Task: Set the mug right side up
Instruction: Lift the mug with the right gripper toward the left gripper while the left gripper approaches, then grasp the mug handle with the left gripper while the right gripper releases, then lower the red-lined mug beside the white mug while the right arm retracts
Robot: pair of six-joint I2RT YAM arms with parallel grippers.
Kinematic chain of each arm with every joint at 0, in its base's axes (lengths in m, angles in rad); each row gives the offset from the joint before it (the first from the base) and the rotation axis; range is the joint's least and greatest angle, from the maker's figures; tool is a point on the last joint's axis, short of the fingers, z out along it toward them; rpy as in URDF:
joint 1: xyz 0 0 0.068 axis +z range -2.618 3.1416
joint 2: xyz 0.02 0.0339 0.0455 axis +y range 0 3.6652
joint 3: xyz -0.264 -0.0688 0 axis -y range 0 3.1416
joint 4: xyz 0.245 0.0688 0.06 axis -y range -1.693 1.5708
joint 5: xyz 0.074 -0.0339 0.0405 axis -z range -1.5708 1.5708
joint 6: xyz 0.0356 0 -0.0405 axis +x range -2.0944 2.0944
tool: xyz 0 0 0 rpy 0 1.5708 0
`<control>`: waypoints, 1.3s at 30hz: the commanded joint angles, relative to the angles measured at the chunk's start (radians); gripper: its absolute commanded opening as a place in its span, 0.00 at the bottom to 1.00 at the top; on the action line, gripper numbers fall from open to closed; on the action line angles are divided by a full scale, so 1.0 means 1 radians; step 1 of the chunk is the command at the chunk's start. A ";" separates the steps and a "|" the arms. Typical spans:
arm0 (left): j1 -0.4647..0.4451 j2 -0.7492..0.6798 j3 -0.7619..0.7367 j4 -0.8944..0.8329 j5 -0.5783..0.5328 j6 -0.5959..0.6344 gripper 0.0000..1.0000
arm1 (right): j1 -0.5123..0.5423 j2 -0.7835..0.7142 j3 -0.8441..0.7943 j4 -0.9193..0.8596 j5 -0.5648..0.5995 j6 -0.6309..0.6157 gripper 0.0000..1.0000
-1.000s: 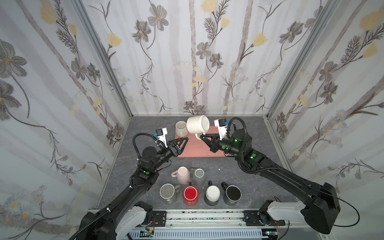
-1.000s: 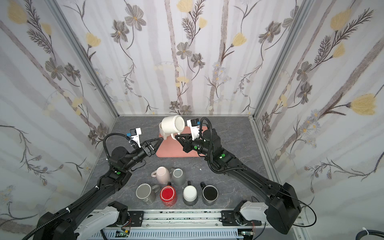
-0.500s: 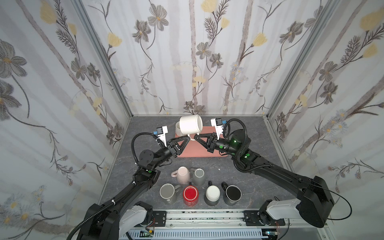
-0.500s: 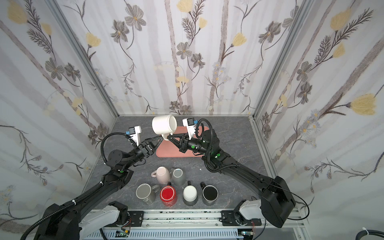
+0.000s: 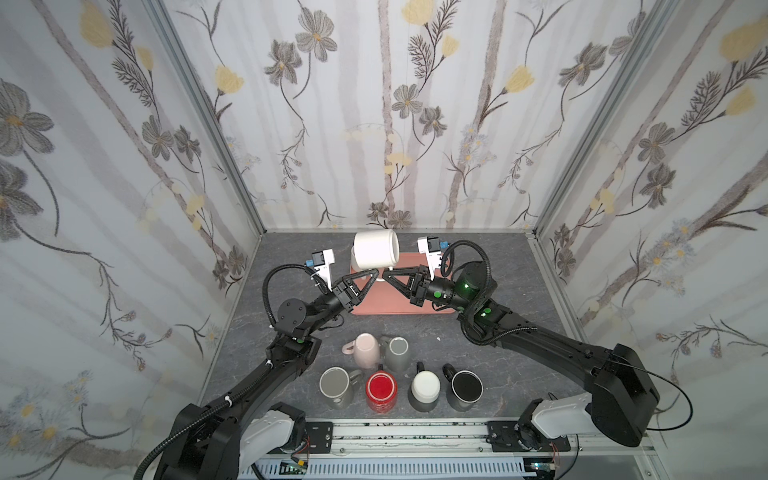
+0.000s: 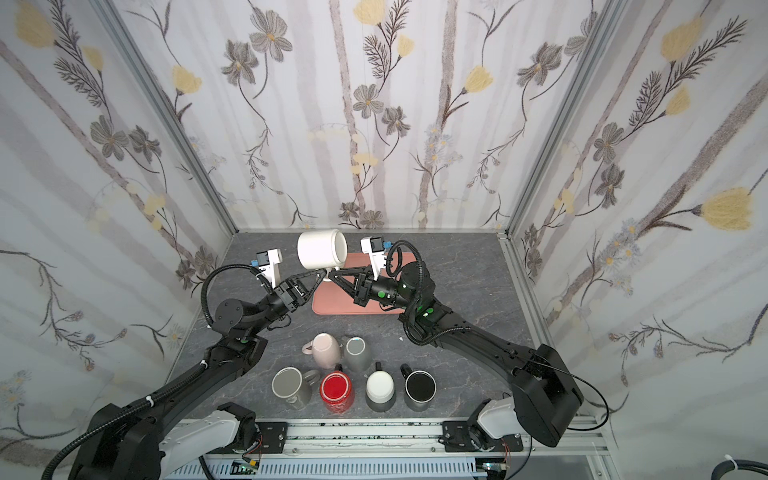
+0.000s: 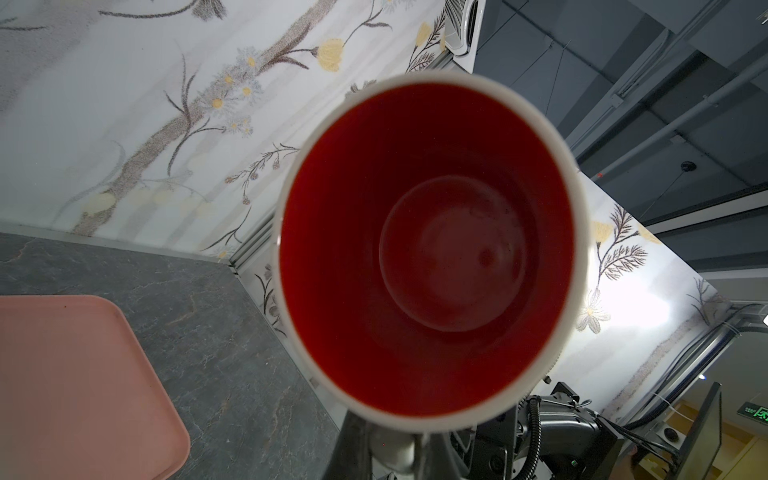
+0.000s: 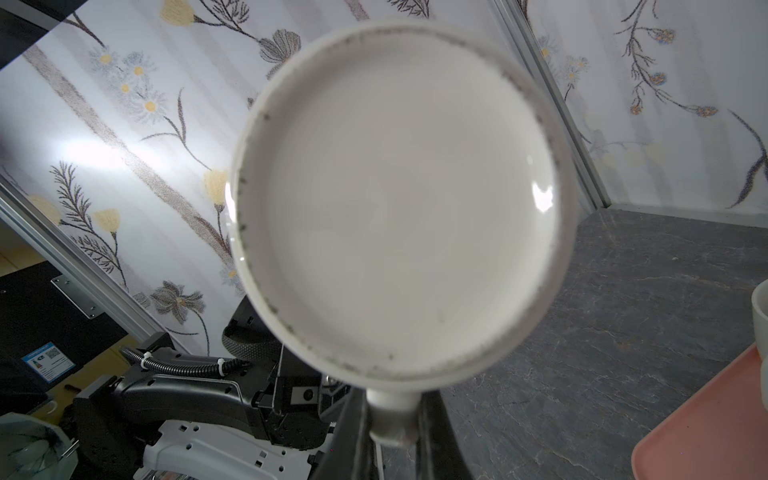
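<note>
A white mug [image 5: 374,249] with a red inside hangs on its side above the far left end of the pink tray [image 5: 390,301], its handle pointing down. The left gripper [image 5: 375,273] and the right gripper [image 5: 385,274] meet under it, both shut on the handle. The left wrist view looks into the mug's red inside [image 7: 428,249], and the white handle [image 7: 392,451] sits between the dark fingers. The right wrist view faces the mug's white base [image 8: 399,199], with the right gripper [image 8: 392,428] clamped on the handle. The mug [image 6: 320,249] appears in both top views.
A cream mug [image 5: 352,258] stands on the tray's far left corner, half hidden behind the held mug. Near the front edge, a pink mug [image 5: 365,351] stands upside down by a grey mug [image 5: 397,353], and several more mugs stand in front of them, among them a red one [image 5: 381,388].
The right gripper has carried the mug leftward and turned it. The left gripper rose to meet it and shut on the handle.
</note>
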 commanded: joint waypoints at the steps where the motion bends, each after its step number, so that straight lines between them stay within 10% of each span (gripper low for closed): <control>1: -0.004 -0.045 0.047 -0.108 -0.057 0.100 0.00 | -0.002 -0.043 -0.010 -0.039 0.035 -0.029 0.33; 9: -0.084 0.003 0.317 -0.852 -0.429 0.425 0.00 | -0.026 -0.267 -0.080 -0.471 0.477 -0.228 0.56; 19: -0.254 0.497 0.726 -1.260 -0.915 0.619 0.00 | -0.113 -0.452 -0.235 -0.594 0.618 -0.206 0.58; 39: -0.223 1.130 1.296 -1.510 -1.079 0.660 0.00 | -0.230 -0.589 -0.327 -0.658 0.589 -0.208 0.60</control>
